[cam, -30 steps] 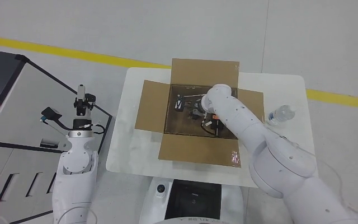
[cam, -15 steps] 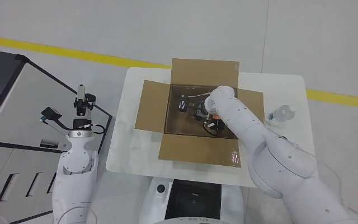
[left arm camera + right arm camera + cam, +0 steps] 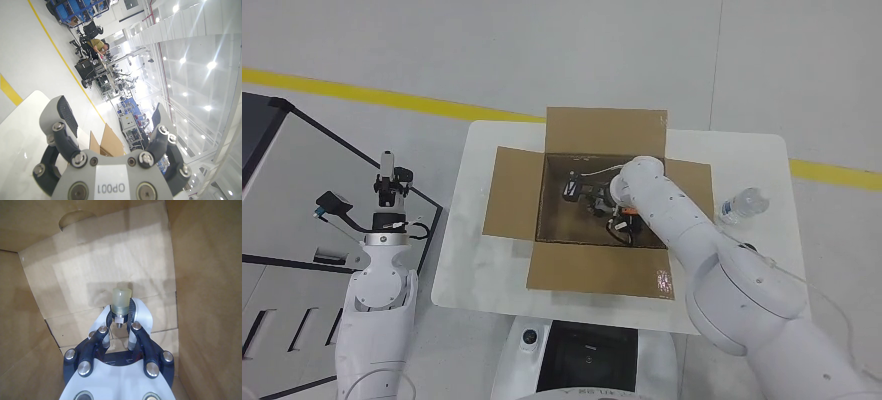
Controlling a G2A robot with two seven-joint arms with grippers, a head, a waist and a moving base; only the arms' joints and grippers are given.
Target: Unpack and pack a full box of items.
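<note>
Box (image 3: 607, 128) of brown cardboard sits open in the middle of the white table (image 3: 492, 270), toward its far edge, with all four flaps folded out flat.

The right arm reaches down into the box from the table's near right side. The right gripper (image 3: 121, 310) is inside, low between the cardboard walls. Its fingers are pinched onto a pale cylinder (image 3: 122, 297), a stubby yellowish piece with a metal nut (image 3: 118, 319) and a short threaded stud at one end. The pads grip it at the nut end. The free end points down toward the box's floor, and the wall beyond has a hand-hole (image 3: 75, 217) cut at its foot. Whether the cylinder touches the cardboard cannot be told.

A clear bottle (image 3: 742, 206) rests on the table near the right edge, just past the box's right flap.

The left arm is off the table, beyond its left edge and well apart from the box. The left gripper (image 3: 111, 111) points up and away. Its fingers are spread wide with nothing between them, and a corner of the table lies below it.
</note>
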